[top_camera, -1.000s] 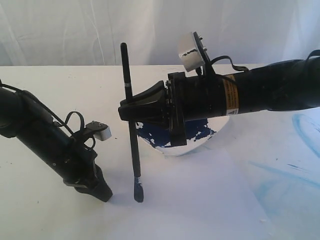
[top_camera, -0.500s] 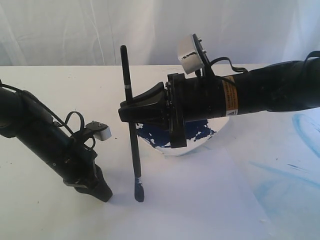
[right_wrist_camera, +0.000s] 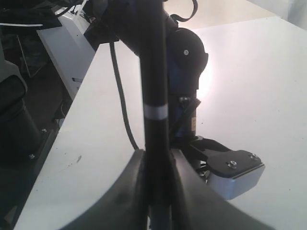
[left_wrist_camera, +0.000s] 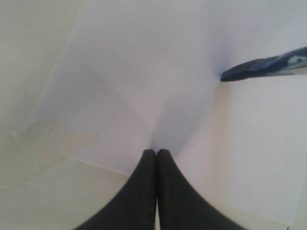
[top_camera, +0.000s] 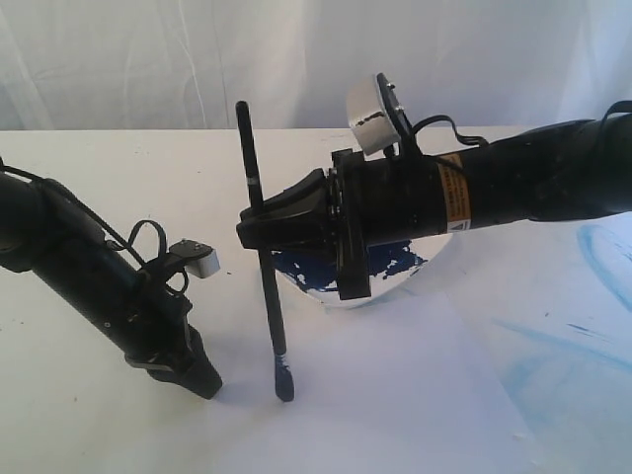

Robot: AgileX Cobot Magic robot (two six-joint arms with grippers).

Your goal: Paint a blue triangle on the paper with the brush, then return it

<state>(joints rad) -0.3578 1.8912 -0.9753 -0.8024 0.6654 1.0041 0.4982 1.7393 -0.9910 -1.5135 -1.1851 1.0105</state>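
Observation:
My right gripper (top_camera: 253, 229) is shut on the brush (top_camera: 267, 286), a thin black handle with a silver band, held nearly upright. Its blue-wet tip (top_camera: 284, 380) is just above the white paper (top_camera: 395, 395). In the right wrist view the handle (right_wrist_camera: 154, 72) stands between the jaws of the right gripper (right_wrist_camera: 156, 158). My left gripper (top_camera: 202, 380) is shut, with its tips down on the paper just left of the brush tip. The left wrist view shows the left gripper (left_wrist_camera: 156, 152), bare white paper (left_wrist_camera: 144, 72) and the brush tip (left_wrist_camera: 259, 67). The blue triangle is not painted yet.
A white dish (top_camera: 380, 272) with a dark navy paint pool sits behind the right gripper. Pale blue smears (top_camera: 592, 257) mark the table at the right. A white curtain hangs at the back. The left arm (top_camera: 89, 276) slants over the table's left side.
The brush tip has moved a little to the right above the paper and the handle has tilted slightly. The right wrist has rolled a bit. The left arm has not moved.

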